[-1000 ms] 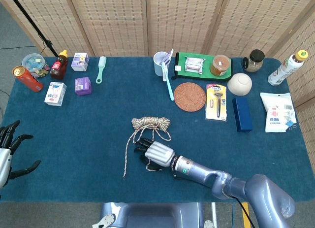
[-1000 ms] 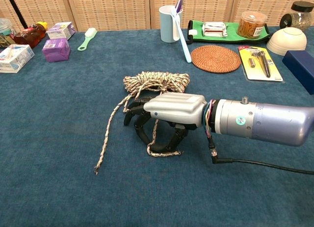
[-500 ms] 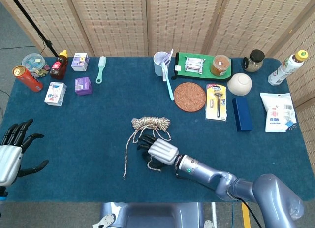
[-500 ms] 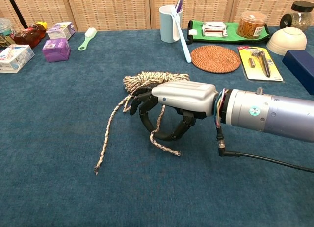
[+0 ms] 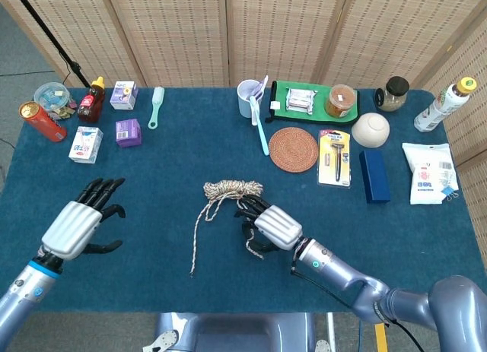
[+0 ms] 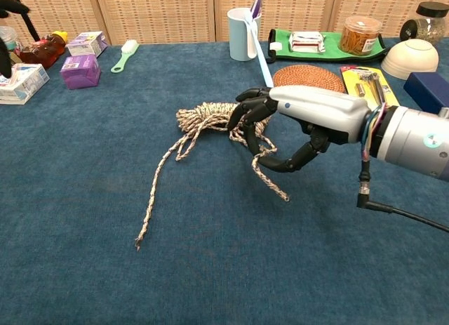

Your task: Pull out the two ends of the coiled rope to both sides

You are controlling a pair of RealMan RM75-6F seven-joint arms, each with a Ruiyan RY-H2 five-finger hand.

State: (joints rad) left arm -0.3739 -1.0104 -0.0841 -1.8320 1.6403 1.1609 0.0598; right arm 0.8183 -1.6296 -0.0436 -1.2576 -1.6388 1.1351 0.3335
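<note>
Rope: the coiled rope lies mid-bench on the blue cloth, a tight bundle with two loose tails running toward the near edge.
Long tail: the left end trails off the coil on the left and lies flat on the bench, nothing touching it.
Short tail: the right end comes off the coil's right side and passes through the right hand's curled fingers, its tip hanging in the air just below the hand.
Right hand: the right hand sits just right of the coil, thumb and fingertips pinching that short tail, palm shell facing up; in the head view it sits just below and right of the bundle.
Left hand: the left hand is well left of the rope, above the cloth, fingers spread wide and holding nothing; the chest view catches only dark fingertips at the top left corner.
Back left: a purple box, a white carton and a mint brush.
Back right: a white cup, a woven coaster and a razor pack, all well clear of the rope.
</note>
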